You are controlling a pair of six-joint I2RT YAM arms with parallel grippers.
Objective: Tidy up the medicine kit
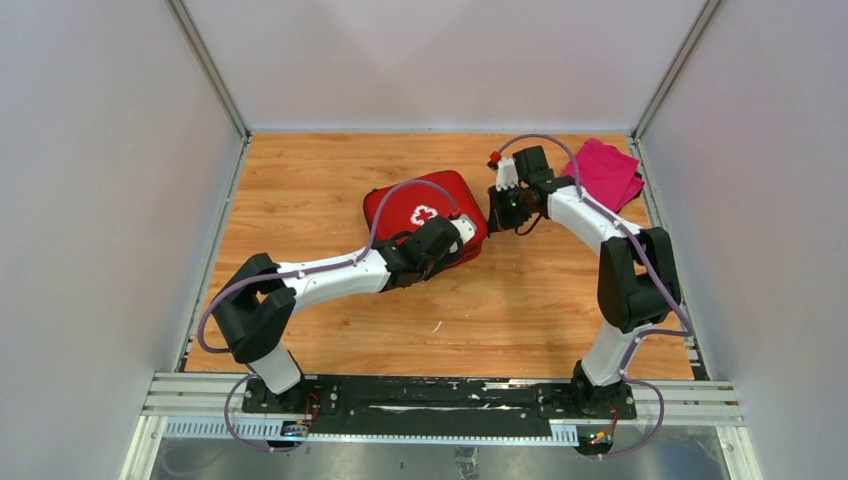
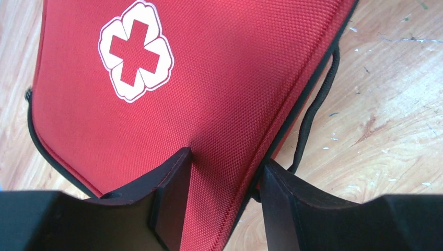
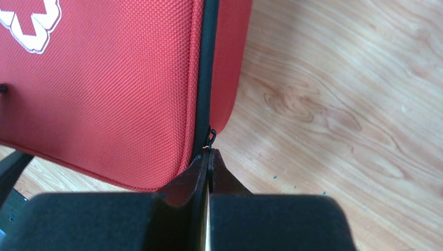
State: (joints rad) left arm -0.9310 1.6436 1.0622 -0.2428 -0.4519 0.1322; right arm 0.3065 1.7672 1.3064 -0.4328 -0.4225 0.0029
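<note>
The medicine kit [image 1: 420, 205] is a red soft zip case lying shut on the wooden table, its white cross [image 2: 136, 49] facing up. My left gripper [image 1: 462, 235] grips the kit's near edge. In the left wrist view, one finger [image 2: 170, 183] presses on the lid and the other [image 2: 282, 193] sits against the zip edge, with red fabric filling the gap at the left gripper [image 2: 227, 159]. My right gripper [image 1: 505, 215] is at the kit's right side. In the right wrist view, the right gripper [image 3: 210, 151] is shut on the small black zipper pull [image 3: 211, 137] at the kit's [image 3: 104, 94] corner.
A magenta folded cloth [image 1: 605, 172] lies at the back right corner, behind the right arm. A black cord loop [image 2: 313, 104] hangs off the kit's side onto the table. Grey walls enclose the table on three sides.
</note>
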